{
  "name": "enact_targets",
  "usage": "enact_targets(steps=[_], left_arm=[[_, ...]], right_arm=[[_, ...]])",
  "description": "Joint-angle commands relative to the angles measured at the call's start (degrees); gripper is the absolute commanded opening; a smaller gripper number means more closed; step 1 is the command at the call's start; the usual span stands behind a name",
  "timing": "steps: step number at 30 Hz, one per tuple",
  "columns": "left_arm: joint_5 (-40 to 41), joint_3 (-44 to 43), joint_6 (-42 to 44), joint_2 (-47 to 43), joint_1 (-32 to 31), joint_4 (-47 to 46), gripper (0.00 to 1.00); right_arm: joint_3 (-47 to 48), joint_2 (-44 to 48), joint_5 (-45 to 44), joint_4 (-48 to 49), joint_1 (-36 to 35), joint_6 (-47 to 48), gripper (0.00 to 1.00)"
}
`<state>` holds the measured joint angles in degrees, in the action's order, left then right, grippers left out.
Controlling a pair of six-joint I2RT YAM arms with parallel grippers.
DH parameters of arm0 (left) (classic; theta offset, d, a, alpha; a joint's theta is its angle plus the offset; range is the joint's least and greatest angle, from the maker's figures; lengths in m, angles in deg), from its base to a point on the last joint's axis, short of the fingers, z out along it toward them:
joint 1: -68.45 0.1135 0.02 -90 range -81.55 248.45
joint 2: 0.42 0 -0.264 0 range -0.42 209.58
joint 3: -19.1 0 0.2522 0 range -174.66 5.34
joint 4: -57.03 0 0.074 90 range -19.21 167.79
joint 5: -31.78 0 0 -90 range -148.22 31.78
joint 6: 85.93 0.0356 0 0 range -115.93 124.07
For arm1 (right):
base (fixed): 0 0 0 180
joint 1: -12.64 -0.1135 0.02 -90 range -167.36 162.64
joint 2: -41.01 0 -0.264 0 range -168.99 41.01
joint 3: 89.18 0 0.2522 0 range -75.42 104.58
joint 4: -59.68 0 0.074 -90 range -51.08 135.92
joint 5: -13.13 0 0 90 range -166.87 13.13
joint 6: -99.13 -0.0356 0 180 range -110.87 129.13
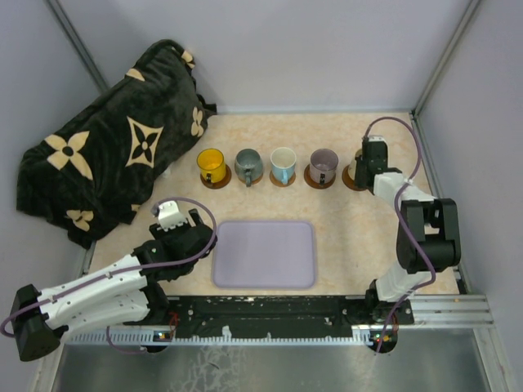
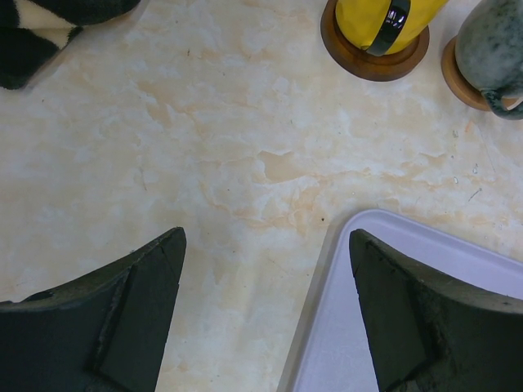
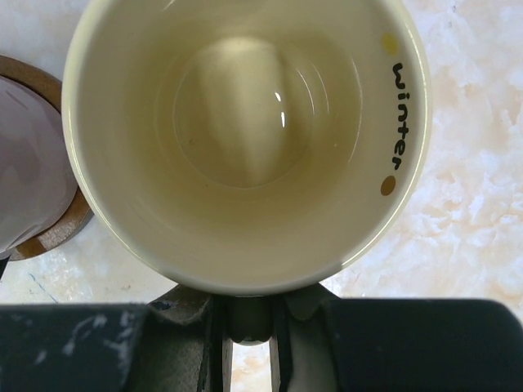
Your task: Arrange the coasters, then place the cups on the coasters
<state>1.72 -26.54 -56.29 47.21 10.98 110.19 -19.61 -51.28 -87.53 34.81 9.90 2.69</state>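
The yellow cup (image 1: 211,164) sits beside a dark grey-green cup (image 1: 248,164); the white cup (image 1: 283,163) has a light blue handle; the mauve-grey cup (image 1: 324,163) follows; the cream cup (image 3: 245,139) bears black lettering, one yellow dot and one brown; the coasters (image 2: 372,69) are brown; the tray (image 1: 263,255) is lavender; the blanket (image 1: 106,155) is black with cream flowers; the table (image 1: 343,229) is marbled beige.

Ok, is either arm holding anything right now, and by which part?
The right gripper holds the cream cup, its jaws shut on the cup's handle. The left gripper is open and holds nothing.
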Motion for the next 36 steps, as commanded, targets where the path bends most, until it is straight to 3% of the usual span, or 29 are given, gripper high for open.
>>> enact_targets(steps=[1, 22, 29, 36], left_arm=[[0.06, 0.23, 0.52, 0.09, 0.26, -0.72, 0.87], [0.24, 0.24, 0.89, 0.62, 0.26, -1.32, 0.87], [0.53, 0.06, 1.35, 0.62, 0.26, -1.33, 0.87], [1.0, -0.21, 1.41, 0.23, 0.26, -1.06, 0.87]], right_arm=[[0.09, 0.18, -1.58, 7.05, 0.42, 0.39, 0.0], [-0.83, -1.44, -0.55, 6.91, 0.38, -0.29, 0.0], [-1.36, -0.23, -0.91, 6.32, 0.37, -0.79, 0.13], [-1.95, 1.41, -0.62, 5.35, 0.36, -1.47, 0.36]])
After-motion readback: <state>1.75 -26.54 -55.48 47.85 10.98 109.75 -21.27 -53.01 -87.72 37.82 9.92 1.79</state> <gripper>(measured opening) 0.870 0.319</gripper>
